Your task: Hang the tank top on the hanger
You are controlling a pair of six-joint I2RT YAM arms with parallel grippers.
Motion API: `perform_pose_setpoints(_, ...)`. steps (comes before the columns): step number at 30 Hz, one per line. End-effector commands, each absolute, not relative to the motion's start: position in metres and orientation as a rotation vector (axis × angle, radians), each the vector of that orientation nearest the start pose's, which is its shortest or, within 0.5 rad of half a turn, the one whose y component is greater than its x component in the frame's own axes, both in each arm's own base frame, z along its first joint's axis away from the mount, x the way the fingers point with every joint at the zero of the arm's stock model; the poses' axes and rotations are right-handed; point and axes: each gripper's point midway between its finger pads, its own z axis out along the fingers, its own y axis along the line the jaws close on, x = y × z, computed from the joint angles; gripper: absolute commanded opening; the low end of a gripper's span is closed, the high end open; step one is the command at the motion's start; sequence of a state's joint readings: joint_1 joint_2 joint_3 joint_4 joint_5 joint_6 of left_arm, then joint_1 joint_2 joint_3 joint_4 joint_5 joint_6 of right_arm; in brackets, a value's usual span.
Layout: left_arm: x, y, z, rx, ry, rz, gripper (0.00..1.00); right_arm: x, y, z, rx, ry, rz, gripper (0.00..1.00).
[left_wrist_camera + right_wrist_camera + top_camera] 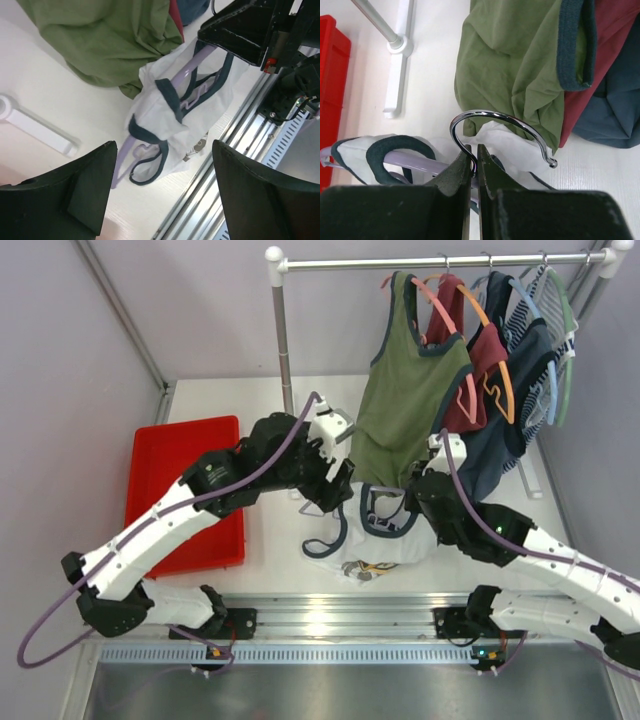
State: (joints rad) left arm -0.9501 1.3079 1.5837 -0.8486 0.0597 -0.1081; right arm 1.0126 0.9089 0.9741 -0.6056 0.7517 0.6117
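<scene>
The white tank top (385, 545) with navy trim hangs bunched on the lavender hanger (184, 76) above the table's front middle. It shows in the left wrist view (170, 127) and the right wrist view (355, 150). My right gripper (474, 159) is shut on the hanger's chrome hook (495, 119) at its base; it shows in the top view (425, 485). My left gripper (162, 165) is open and empty, above and left of the top; in the top view (335, 490) it sits by the top's left strap.
A rack rail (430, 260) at the back carries an olive-green top (410, 400), a maroon top (480, 360) and dark tops on coloured hangers. A red bin (185, 490) lies left. The rack's white foot (35, 127) and a metal rail (330, 620) border the table.
</scene>
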Motion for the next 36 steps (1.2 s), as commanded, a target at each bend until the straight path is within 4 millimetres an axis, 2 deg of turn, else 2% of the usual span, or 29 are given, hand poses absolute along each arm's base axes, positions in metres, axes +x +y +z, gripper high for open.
perform_pose_setpoints(1, 0.214, -0.296, 0.334, 0.935, 1.888, -0.630, 0.82, 0.227, 0.185, 0.281, 0.022, 1.893, 0.392, 0.00)
perform_pose_setpoints(3, 0.213, -0.296, 0.332, 0.981, 1.847, -0.633, 0.84, 0.224, 0.188, 0.279, 0.002, 1.895, 0.415, 0.00)
perform_pose_setpoints(5, 0.213, -0.298, 0.321, 1.028, 1.831, -0.649, 0.84, 0.222, 0.191, 0.280, -0.026, 1.890, 0.441, 0.00)
perform_pose_setpoints(9, 0.208, -0.306, 0.312, 1.080, 1.810, -0.741, 0.85, 0.218, 0.196, 0.282, -0.074, 1.889, 0.469, 0.00)
perform_pose_setpoints(17, 0.205, -0.316, 0.289, 1.190, 1.812, -0.825, 0.85, 0.214, 0.199, 0.291, -0.123, 1.879, 0.494, 0.00)
perform_pose_setpoints(21, 0.197, -0.321, 0.283, 1.226, 1.813, -0.889, 0.85, 0.215, 0.199, 0.303, -0.121, 1.864, 0.498, 0.00)
perform_pose_setpoints(28, 0.192, -0.319, 0.264, 1.257, 1.843, -0.894, 0.81, 0.219, 0.200, 0.324, -0.149, 1.831, 0.478, 0.00)
perform_pose_setpoints(36, 0.187, -0.317, 0.268, 1.275, 1.806, -0.932, 0.75, 0.218, 0.200, 0.340, -0.161, 1.806, 0.490, 0.00)
